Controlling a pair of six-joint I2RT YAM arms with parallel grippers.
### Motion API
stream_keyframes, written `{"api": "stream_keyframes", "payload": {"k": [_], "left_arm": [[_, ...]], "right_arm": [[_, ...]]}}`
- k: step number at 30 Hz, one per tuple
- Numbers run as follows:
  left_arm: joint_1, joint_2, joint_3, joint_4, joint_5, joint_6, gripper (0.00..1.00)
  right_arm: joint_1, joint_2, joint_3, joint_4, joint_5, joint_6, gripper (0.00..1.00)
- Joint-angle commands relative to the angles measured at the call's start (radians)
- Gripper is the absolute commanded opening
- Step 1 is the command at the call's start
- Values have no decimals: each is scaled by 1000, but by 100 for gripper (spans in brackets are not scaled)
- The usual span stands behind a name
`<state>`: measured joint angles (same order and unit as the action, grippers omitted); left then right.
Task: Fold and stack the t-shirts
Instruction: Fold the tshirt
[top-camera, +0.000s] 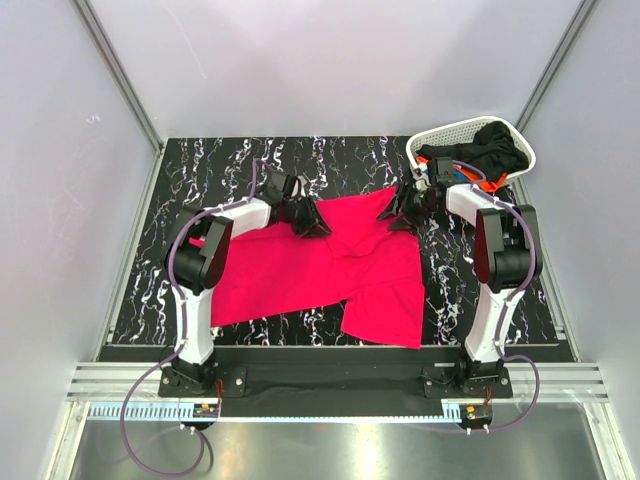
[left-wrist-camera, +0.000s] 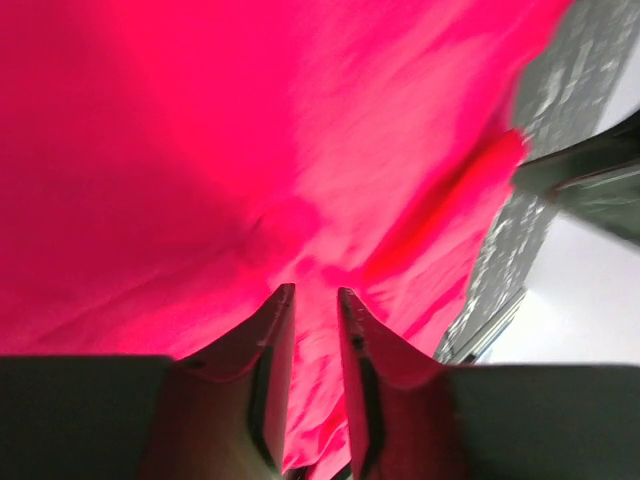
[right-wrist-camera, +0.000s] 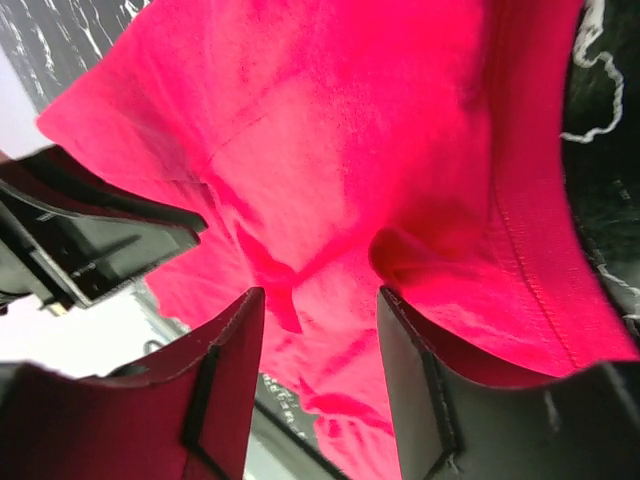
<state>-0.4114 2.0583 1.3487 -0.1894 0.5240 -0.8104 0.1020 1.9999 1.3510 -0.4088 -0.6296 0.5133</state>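
Note:
A large pinkish-red t-shirt lies spread on the black marbled table. My left gripper is near the middle of its far edge. In the left wrist view its jaws stand nearly together with red cloth between them, and the wrinkles run to the tips. My right gripper is at the shirt's far right corner. It is open, with a fold of the red shirt between the jaws. A black t-shirt and a bit of orange cloth lie in the basket.
The white lattice basket stands at the table's far right corner, right behind my right arm. Grey walls close in the table on three sides. The shirt's near hem lies close to the table's front edge.

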Motion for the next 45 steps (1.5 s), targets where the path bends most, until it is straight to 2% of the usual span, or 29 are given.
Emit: {"api": "stream_keyframes", "payload": {"k": [1, 5, 9, 10, 11, 13, 17, 20, 26, 32, 35, 37, 38, 45], "left_arm": [[-26, -78, -40, 25, 50, 17, 31], [-87, -121, -62, 5, 31, 129, 39], [-167, -180, -48, -54, -114, 261, 49], [-182, -187, -39, -62, -151, 334, 55], [-213, -188, -28, -73, -220, 373, 57], [-243, -175, 24, -120, -286, 475, 58], [-364, -147, 66, -142, -552, 646, 57], [-426, -99, 99, -166, -671, 746, 58], [-467, -37, 129, -170, -732, 786, 60], [-474, 28, 142, -171, -870, 840, 54], [-474, 54, 176, -170, -881, 858, 48], [-472, 57, 182, -166, -895, 850, 42], [-474, 54, 188, -165, -909, 847, 34], [-461, 40, 219, -157, -874, 838, 14]], "right_arm": [[-4, -66, 10, -22, 59, -97, 56], [-5, -96, 1, -79, 132, -108, 58], [-7, -177, -82, -102, 149, -47, 63], [-7, -194, -105, -102, 160, -15, 64], [-8, -207, -145, -93, 168, 2, 66], [-8, -234, -167, -87, 168, 14, 68], [-15, -256, -174, -91, 168, 11, 69], [-36, -279, -171, -91, 154, 39, 70], [-73, -311, -190, -91, 143, 36, 70], [-81, -329, -230, -88, 107, 37, 69], [-81, -336, -250, -88, 103, 39, 69], [-79, -339, -259, -87, 99, 42, 69], [-79, -339, -262, -84, 96, 42, 69], [-78, -297, -259, -38, 30, 48, 67]]}}
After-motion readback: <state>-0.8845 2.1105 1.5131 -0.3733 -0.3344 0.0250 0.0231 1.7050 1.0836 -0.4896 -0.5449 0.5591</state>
